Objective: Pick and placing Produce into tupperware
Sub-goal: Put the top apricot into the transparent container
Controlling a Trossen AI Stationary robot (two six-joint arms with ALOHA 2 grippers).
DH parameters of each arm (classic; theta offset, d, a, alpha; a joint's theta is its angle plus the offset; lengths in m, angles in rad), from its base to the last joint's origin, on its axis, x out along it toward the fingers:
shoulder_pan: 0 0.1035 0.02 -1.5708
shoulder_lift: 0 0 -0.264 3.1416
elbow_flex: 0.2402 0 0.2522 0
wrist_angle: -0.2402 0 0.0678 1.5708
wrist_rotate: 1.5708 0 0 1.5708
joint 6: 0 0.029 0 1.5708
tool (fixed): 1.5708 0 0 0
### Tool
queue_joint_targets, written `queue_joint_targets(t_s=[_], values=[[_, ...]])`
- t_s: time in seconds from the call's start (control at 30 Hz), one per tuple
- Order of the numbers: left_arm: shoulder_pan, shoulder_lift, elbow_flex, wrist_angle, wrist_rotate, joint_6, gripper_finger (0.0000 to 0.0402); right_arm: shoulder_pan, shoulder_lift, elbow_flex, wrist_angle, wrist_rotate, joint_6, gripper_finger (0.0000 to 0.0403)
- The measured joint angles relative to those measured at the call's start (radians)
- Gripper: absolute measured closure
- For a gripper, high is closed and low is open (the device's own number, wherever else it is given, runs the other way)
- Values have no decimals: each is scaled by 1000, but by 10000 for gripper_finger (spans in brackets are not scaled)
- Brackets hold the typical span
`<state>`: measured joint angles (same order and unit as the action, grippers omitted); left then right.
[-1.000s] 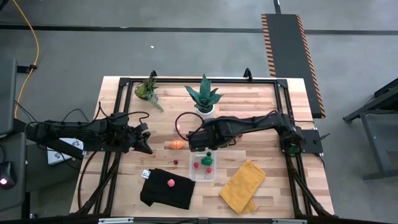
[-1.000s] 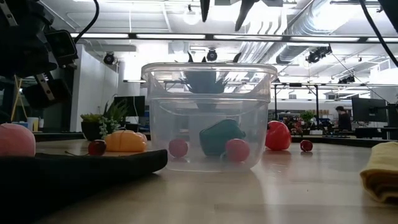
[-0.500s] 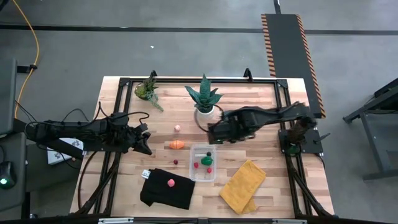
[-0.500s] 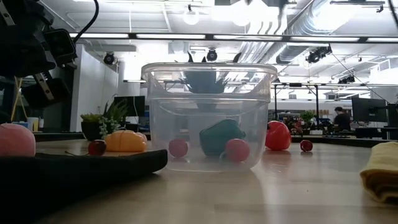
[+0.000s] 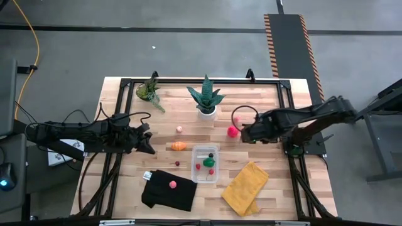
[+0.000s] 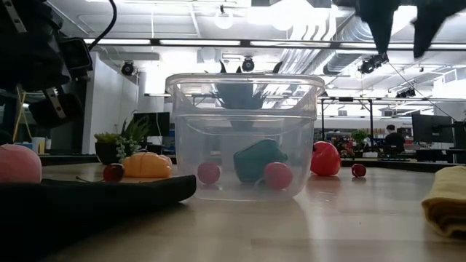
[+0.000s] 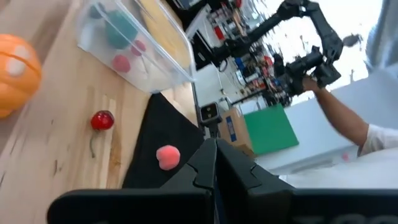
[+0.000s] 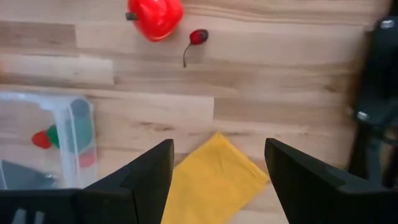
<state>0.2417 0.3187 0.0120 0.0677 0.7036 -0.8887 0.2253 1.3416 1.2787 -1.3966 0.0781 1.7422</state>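
Right claw [image 5: 244,133] swings away from over the tupperware [image 5: 205,164], now sits right of the potted plant [image 5: 205,98], uncovering the red pepper [image 5: 233,131] beside it.

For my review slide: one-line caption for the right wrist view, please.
Open right gripper above the yellow cloth, with red pepper, cherry and tupperware beyond.

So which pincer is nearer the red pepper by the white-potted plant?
Right. The right pincer hangs open just beside the red pepper, on its outer side. The left pincer sits shut far across the table, past the orange fruit.
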Motion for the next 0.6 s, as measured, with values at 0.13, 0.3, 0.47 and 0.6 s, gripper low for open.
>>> queue_joint_targets(t_s=[0.13,0.3,0.47,0.6], values=[[0,0,0,1,-52,-45,401,-45,-113,-198,162,-19,-41,160],[0,0,0,2,-126,-86,401,-110,-191,-377,296,-80,-119,160],[0,0,0,2,-193,-115,401,-185,-184,-452,350,-137,-274,160],[0,0,0,1,-221,-115,401,-257,-160,-459,386,-147,-418,160]])
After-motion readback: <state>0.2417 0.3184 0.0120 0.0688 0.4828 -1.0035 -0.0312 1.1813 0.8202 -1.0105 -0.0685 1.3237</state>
